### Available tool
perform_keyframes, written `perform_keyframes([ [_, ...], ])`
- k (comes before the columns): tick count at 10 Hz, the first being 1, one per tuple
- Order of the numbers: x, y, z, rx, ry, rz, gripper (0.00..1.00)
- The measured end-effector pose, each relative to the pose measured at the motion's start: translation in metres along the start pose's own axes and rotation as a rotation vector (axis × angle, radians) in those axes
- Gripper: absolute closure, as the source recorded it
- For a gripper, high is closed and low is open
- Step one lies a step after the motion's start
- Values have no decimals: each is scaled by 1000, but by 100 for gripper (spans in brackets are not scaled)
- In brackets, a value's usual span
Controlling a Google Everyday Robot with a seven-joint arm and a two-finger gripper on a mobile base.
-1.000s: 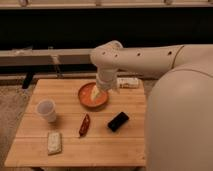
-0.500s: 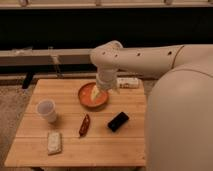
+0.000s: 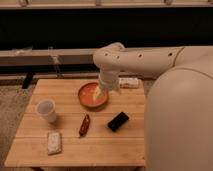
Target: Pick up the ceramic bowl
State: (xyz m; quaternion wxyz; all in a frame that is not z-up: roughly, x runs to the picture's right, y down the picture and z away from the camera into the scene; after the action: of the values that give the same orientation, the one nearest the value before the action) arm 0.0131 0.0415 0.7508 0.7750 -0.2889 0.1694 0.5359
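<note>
We are viewing the ceramic bowl [image 3: 88,98] sitting upright, mouth facing up, at the rear centre of the wooden table [image 3: 100,147]. The gripper [image 3: 101,92] is hanging over the table's rear centre, and the bowl is lying off to its left, slightly toward the table's left edge. Being round, the bowl is showing no long axis. The gripper is not grasping anything.
</note>
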Motion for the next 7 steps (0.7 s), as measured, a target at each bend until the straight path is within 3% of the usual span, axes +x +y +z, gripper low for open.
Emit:
perform_keyframes([
  [6, 2, -27, 30, -25, 8, 72, 20],
  [7, -8, -32, 34, -25, 4, 74, 20],
])
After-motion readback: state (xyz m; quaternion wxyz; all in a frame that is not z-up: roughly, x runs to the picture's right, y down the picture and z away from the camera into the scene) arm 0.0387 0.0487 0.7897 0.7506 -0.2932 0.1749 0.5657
